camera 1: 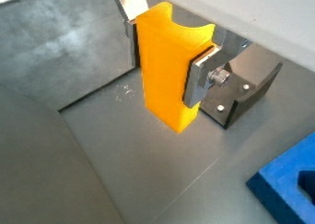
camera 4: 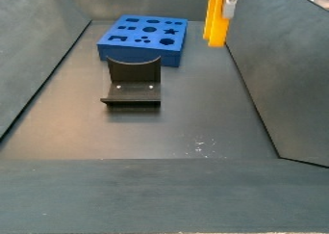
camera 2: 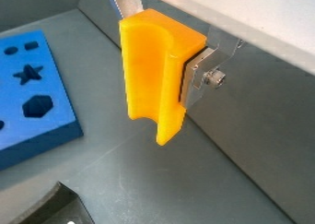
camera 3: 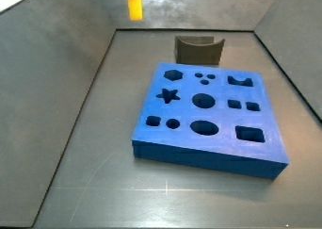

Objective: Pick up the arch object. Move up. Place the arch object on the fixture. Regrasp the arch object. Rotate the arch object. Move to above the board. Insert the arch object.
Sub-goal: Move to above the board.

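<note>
Small yellow-orange solid arch object (camera 1: 169,71), oblong and rigid, apparently smooth plastic: judged light, stiff, not fragile, possibly slippery on flat faces. Held upright in mid-air, clear of the floor, pinched across its narrow sides near the top by the hand (camera 1: 167,39); flat silver fingers (camera 2: 197,73) with dark pads pressed against it. Dark notched fixture (camera 4: 131,81) stands on the floor below, apart. Large blue board (camera 3: 204,107) with shaped holes lies beyond. Recommended hold: opposite flat parallel faces, avoiding the curved notch.
</note>
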